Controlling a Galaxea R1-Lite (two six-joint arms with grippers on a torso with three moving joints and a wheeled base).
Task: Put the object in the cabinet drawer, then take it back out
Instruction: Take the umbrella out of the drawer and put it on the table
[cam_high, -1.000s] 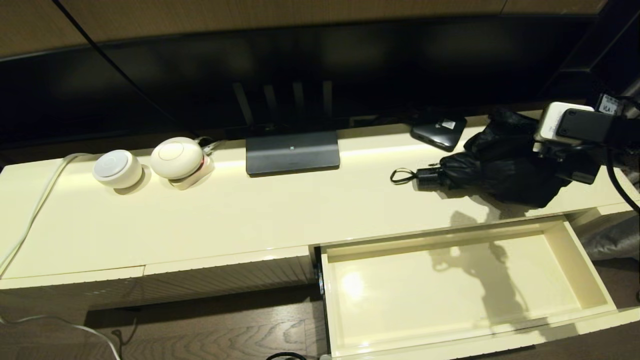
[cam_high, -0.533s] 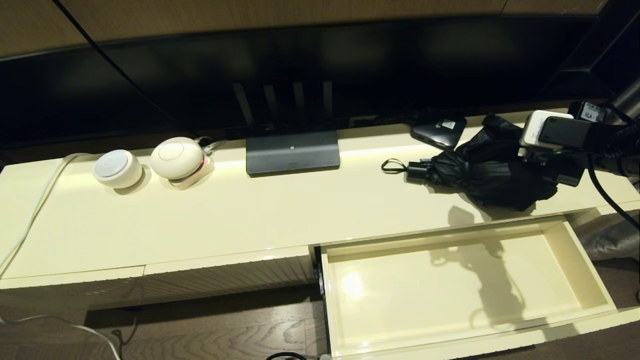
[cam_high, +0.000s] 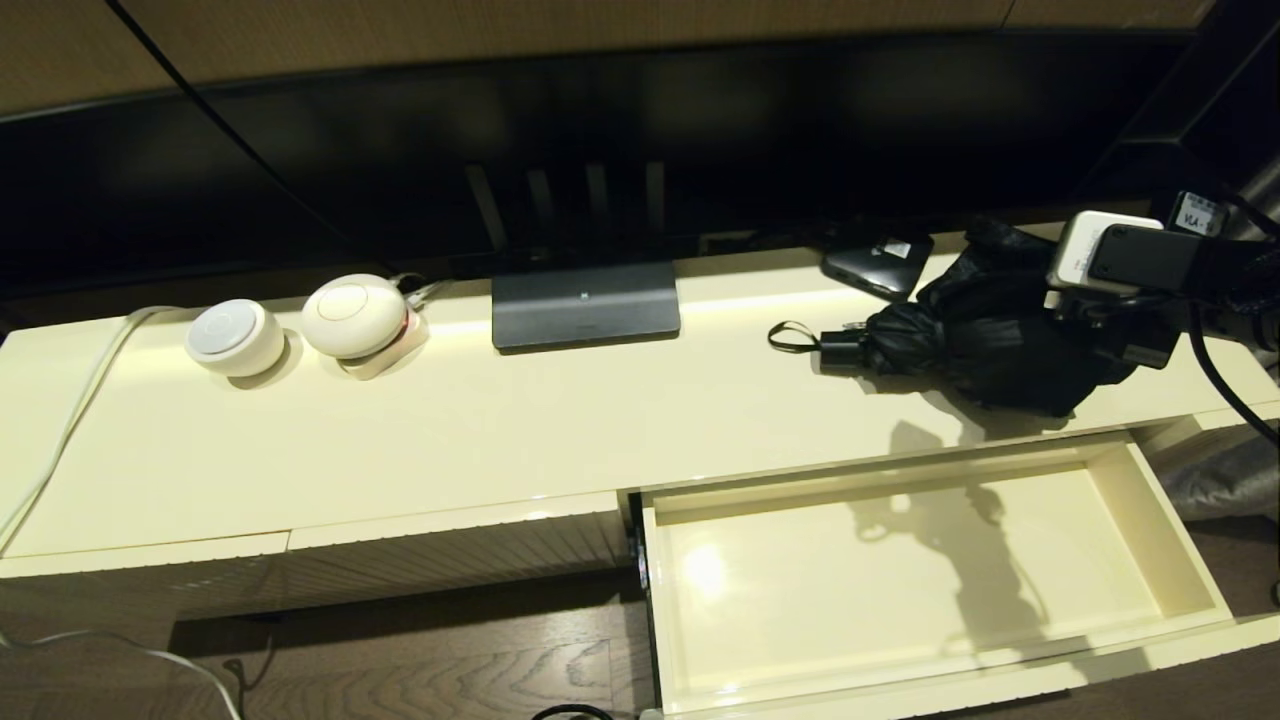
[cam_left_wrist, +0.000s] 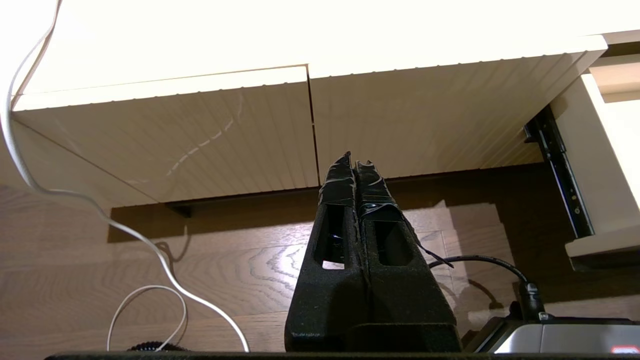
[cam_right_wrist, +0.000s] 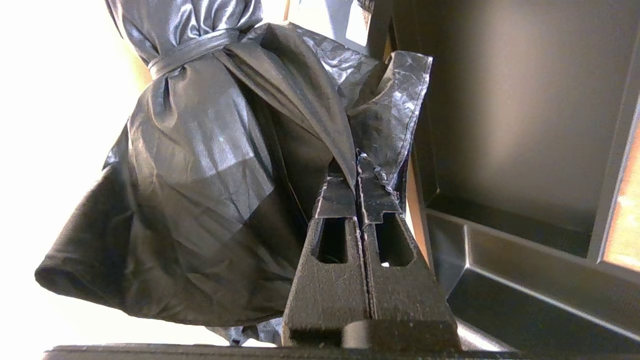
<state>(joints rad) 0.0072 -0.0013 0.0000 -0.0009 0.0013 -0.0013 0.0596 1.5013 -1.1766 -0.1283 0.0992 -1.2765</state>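
The object, a black folding umbrella (cam_high: 985, 340), is over the right end of the cream cabinet top, its short handle (cam_high: 845, 352) and wrist loop (cam_high: 790, 337) pointing left. My right gripper (cam_right_wrist: 356, 167) is shut on a fold of its loose fabric (cam_right_wrist: 200, 165); in the head view the wrist (cam_high: 1110, 255) hides the fingers. Just in front and below, the cabinet drawer (cam_high: 800, 600) stands pulled out with nothing inside. My left gripper (cam_left_wrist: 354, 162) is shut and holds nothing, well above the floor before the ribbed cabinet front (cam_left_wrist: 410, 115).
A small black box with a white label (cam_high: 878, 262) lies right behind the umbrella. A black router sits mid-top, two round white devices (cam_high: 235, 337) (cam_high: 352, 317) at left, and a white cable (cam_high: 60, 430) runs down the left end.
The right gripper and the umbrella swung a little left and away, then came slightly back toward the right. The grip on the fabric stays. The drawer has not moved.
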